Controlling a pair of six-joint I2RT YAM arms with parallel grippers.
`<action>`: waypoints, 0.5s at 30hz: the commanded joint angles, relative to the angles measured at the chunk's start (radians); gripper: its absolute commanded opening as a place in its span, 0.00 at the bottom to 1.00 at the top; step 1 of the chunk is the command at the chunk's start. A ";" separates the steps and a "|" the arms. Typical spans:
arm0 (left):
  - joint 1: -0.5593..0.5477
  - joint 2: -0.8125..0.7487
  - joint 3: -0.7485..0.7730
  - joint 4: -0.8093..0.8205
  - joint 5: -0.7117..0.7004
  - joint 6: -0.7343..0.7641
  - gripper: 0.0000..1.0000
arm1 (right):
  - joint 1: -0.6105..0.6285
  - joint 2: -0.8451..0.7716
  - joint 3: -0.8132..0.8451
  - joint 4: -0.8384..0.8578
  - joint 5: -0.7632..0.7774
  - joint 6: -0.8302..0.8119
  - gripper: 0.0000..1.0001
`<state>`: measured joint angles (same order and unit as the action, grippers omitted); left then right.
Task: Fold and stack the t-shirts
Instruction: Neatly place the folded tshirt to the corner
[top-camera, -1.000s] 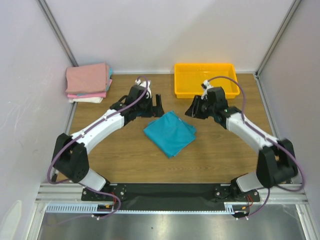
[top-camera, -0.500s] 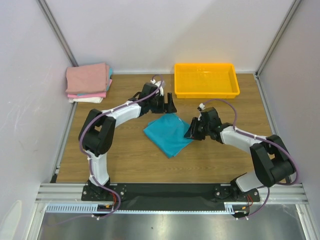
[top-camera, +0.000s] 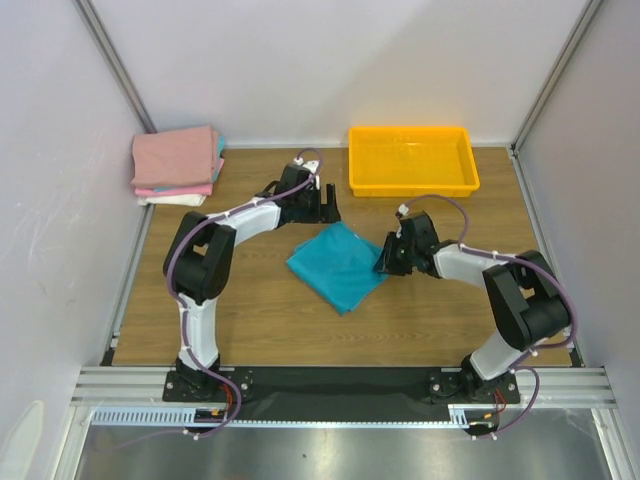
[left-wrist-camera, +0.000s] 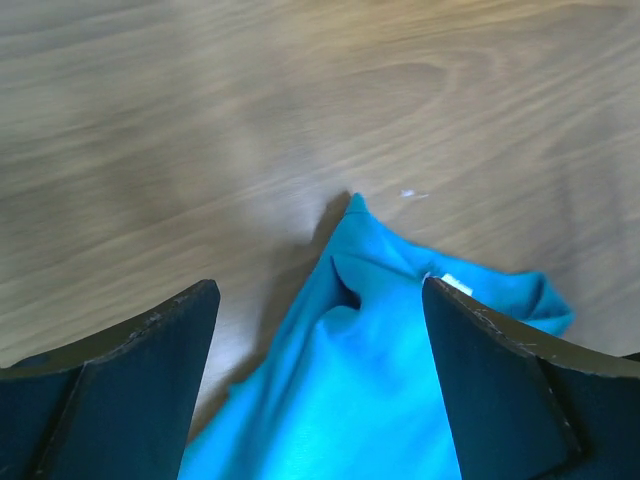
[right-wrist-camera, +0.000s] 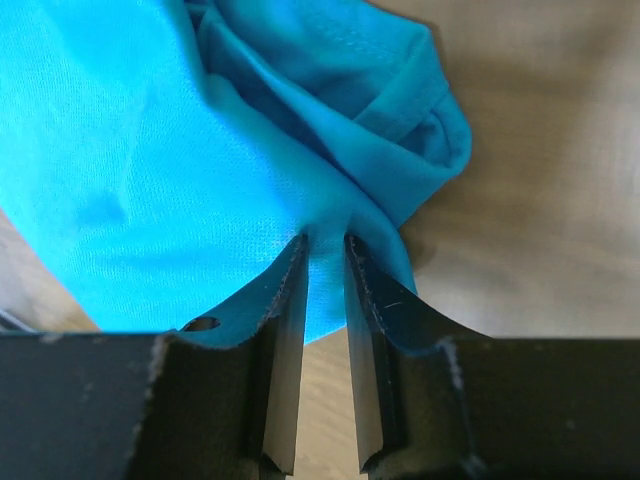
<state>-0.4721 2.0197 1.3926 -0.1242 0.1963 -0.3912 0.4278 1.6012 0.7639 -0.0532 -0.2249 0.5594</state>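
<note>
Top external view, largest first: wooden desk (top-camera: 250, 310), carrying everything. Next, yellow bin (top-camera: 412, 187) at the far edge. Well left of the bin, along the same edge, stack of folded shirts (top-camera: 178, 160), pink on top. Nearer than the bin and slightly left of it, teal t-shirt (top-camera: 335, 268), folded, flat on the desk, turned as a diamond. One corner pointing toward the bin, the opposite one toward the arm bases; sides nearly equal, no clear long axis. Between the bin and that far corner, left tool (top-camera: 325, 205), fingers spread wide, holding nothing; seen from the left wrist, just short of the corner tip. At the diamond's right corner, nearer than the bin, right tool (top-camera: 383, 262), nearly shut over the teal fabric.
</note>
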 joint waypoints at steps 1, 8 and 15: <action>0.007 -0.125 -0.024 -0.040 -0.066 0.107 0.90 | -0.006 0.077 0.098 0.041 0.019 -0.081 0.26; 0.009 -0.222 -0.130 -0.117 -0.144 0.107 0.90 | -0.006 0.255 0.302 -0.011 0.019 -0.183 0.24; 0.021 -0.283 -0.263 -0.149 -0.232 0.011 0.91 | -0.043 0.359 0.481 -0.045 -0.020 -0.257 0.25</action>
<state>-0.4633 1.7954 1.1831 -0.2443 0.0277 -0.3336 0.4088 1.9278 1.1675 -0.0750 -0.2295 0.3672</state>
